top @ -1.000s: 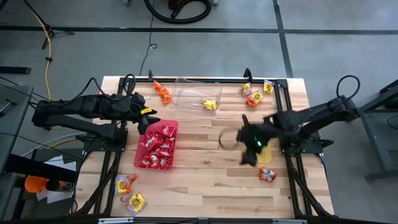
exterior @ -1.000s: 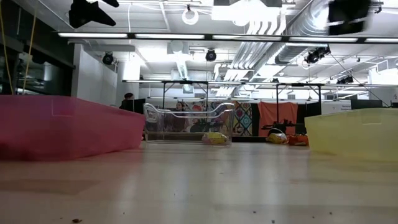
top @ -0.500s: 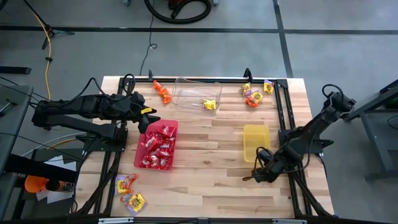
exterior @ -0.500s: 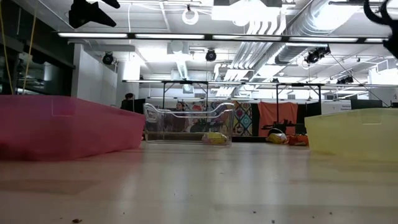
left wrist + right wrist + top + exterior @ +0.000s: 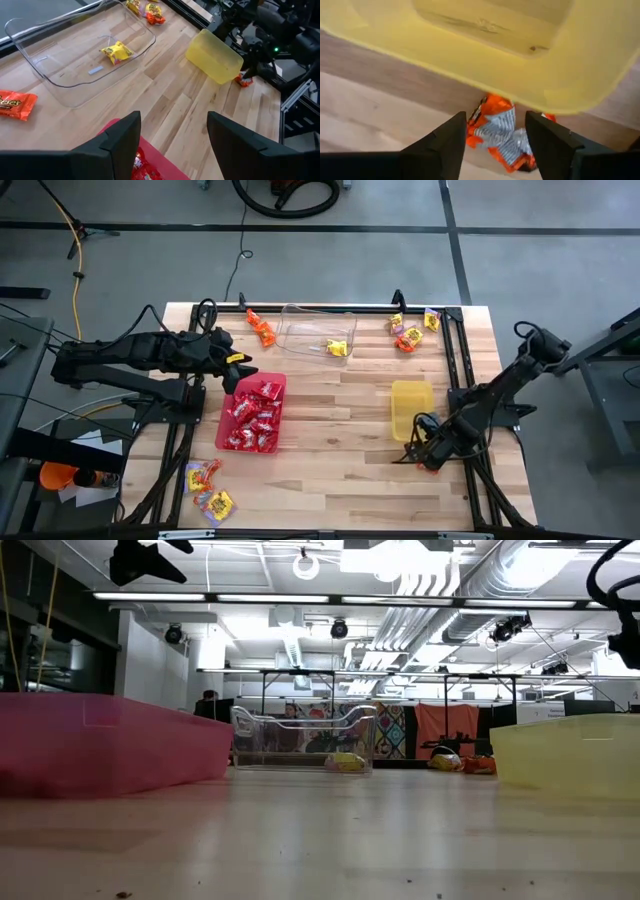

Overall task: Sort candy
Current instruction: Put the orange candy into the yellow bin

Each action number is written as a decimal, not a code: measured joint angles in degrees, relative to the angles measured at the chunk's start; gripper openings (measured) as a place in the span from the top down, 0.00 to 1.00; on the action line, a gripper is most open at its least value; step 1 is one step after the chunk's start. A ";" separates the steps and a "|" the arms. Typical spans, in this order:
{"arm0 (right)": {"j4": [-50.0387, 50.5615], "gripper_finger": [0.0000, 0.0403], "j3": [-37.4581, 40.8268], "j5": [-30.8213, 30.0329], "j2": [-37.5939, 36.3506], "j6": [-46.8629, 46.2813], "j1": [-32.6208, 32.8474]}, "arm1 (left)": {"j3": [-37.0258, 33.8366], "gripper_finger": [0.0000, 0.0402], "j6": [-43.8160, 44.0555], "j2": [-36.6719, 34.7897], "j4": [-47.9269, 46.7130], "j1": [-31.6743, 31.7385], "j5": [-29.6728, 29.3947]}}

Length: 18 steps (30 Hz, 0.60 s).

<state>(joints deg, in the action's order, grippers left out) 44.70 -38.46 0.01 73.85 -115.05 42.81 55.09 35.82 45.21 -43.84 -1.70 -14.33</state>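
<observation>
Orange candy (image 5: 496,131) lies between the low right claw's (image 5: 495,145) spread fingers, beside the yellow tray (image 5: 520,60).

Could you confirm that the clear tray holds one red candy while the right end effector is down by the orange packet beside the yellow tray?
Not quite: the candy in the clear tray is yellow, as the left wrist view shows. The right end effector is indeed at the orange packet by the yellow tray.

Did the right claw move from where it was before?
Yes. The right gripper moved from beside the yellow tray toward the table's front edge, and now sits low over an orange candy.
</observation>
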 joint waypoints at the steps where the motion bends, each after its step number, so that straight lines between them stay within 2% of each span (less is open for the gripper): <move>1: -0.01 0.53 0.00 -0.02 0.58 0.53 0.00 | -0.01 0.46 0.01 0.00 -0.01 0.01 0.00; 13: -2.69 0.70 -0.02 -0.06 6.14 2.84 -0.04 | -0.02 0.46 -0.01 0.00 -0.01 0.01 0.00; 15: -3.05 0.77 -0.13 -0.05 6.13 3.00 -0.04 | -0.02 0.46 -0.01 0.00 -0.04 0.01 0.02; 18: -2.81 0.92 -1.65 -0.27 5.44 4.73 0.00 | -0.02 0.46 -0.01 0.00 -0.04 0.01 0.01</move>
<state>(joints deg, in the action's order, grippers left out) 41.89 -40.11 -0.26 79.28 -110.32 42.81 55.07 35.81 45.21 -43.88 -1.69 -14.32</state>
